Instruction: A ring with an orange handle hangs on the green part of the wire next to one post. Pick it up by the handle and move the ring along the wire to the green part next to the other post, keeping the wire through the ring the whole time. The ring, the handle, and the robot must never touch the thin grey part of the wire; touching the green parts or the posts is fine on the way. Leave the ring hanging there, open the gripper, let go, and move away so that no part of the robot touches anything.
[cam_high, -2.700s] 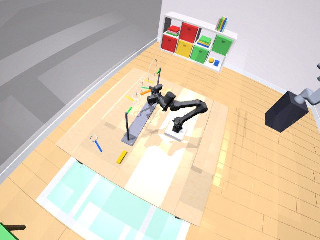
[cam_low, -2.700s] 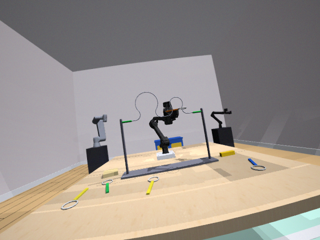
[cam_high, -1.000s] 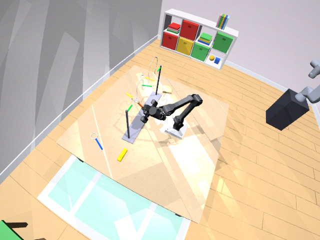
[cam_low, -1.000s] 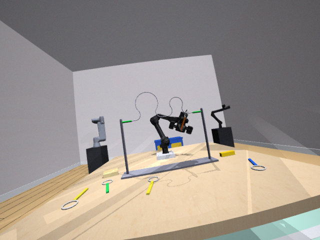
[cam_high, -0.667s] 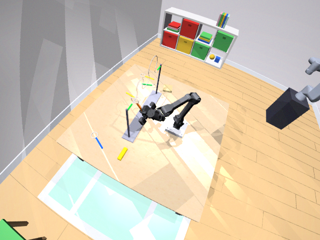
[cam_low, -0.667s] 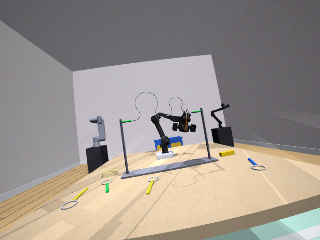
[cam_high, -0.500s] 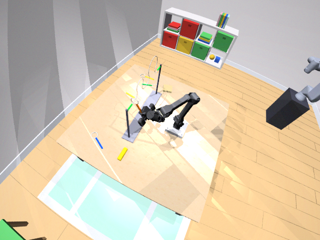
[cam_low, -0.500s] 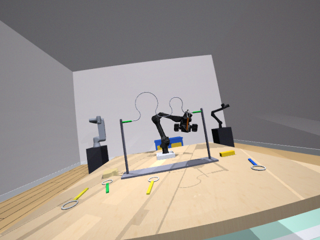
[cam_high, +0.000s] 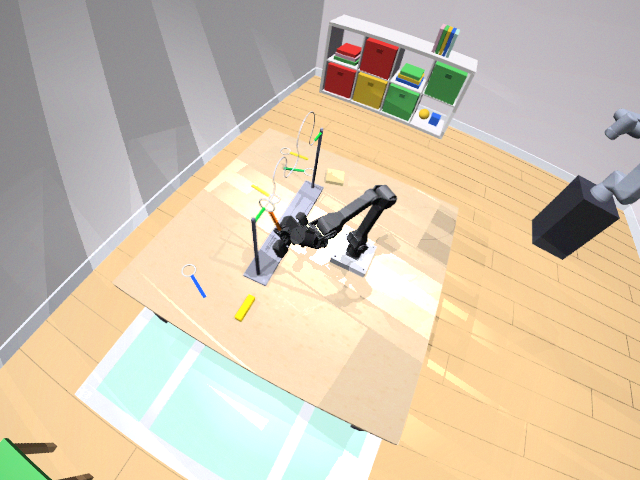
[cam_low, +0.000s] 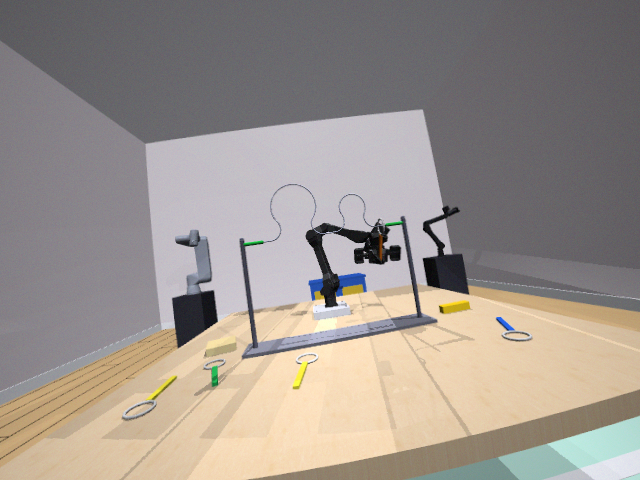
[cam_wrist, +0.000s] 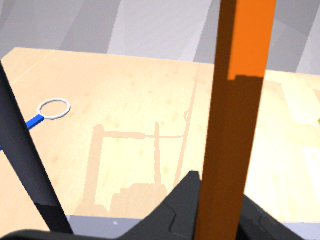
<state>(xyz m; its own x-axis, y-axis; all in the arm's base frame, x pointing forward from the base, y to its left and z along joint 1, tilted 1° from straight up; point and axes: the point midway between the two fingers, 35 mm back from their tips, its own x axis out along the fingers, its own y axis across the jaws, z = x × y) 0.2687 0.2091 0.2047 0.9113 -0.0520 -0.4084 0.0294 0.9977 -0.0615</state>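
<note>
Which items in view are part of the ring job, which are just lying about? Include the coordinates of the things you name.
Part of the job:
- orange handle (cam_high: 275, 220) (cam_low: 381, 248) (cam_wrist: 235, 100), in the tool (cam_high: 281, 238) (cam_low: 379, 252)
- its ring (cam_high: 266, 205)
- wire (cam_high: 273, 178) (cam_low: 292, 184)
- two posts

Lying about:
- blue-handled ring (cam_high: 197, 286) (cam_low: 505, 324) (cam_wrist: 35, 121)
- two yellow-handled rings
- green-handled ring (cam_high: 294, 169) (cam_low: 214, 376)
- yellow block (cam_high: 245, 307) (cam_low: 454, 307)
- pale block (cam_high: 334, 176) (cam_low: 221, 345)

The slim orange bar-shaped handle (cam_high: 273, 220) (cam_low: 381, 246) (cam_wrist: 230, 120) is gripped, angled up! Its thin pale round ring (cam_high: 266, 205) sits near the wire's green end.
</note>
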